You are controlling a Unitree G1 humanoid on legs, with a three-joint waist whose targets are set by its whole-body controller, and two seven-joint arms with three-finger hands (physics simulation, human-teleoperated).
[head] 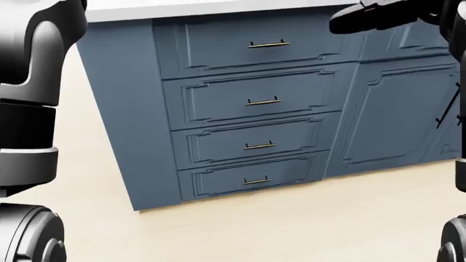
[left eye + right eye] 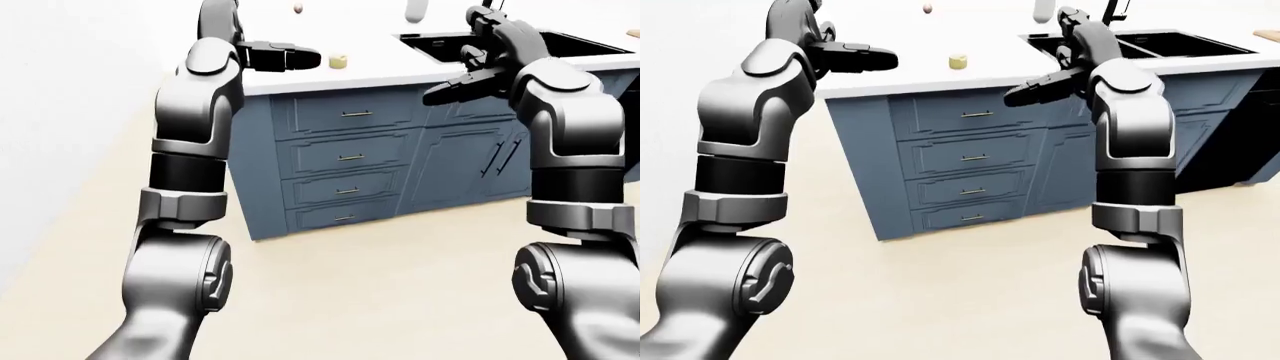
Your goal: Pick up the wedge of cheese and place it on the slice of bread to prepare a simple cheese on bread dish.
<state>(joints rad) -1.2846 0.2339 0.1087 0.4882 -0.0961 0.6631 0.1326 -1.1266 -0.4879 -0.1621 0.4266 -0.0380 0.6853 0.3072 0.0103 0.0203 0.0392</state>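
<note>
A small pale yellow lump (image 2: 958,60), which may be the cheese, lies on the white countertop (image 2: 900,79) near its near edge. No slice of bread is clearly visible. My left hand (image 2: 298,57) is raised at counter height, just left of the lump, with its fingers stretched out and empty. My right hand (image 2: 447,90) hangs in front of the counter edge below the sink, fingers also spread and holding nothing. The head view shows the dark tip of the right hand (image 1: 360,19) and parts of both arms.
A blue cabinet (image 1: 124,109) with a stack of drawers (image 1: 255,103) stands under the counter. A black sink (image 2: 1140,41) with a faucet is set into the top at the right. A small brown thing (image 2: 928,7) and a white object (image 2: 415,9) lie farther up.
</note>
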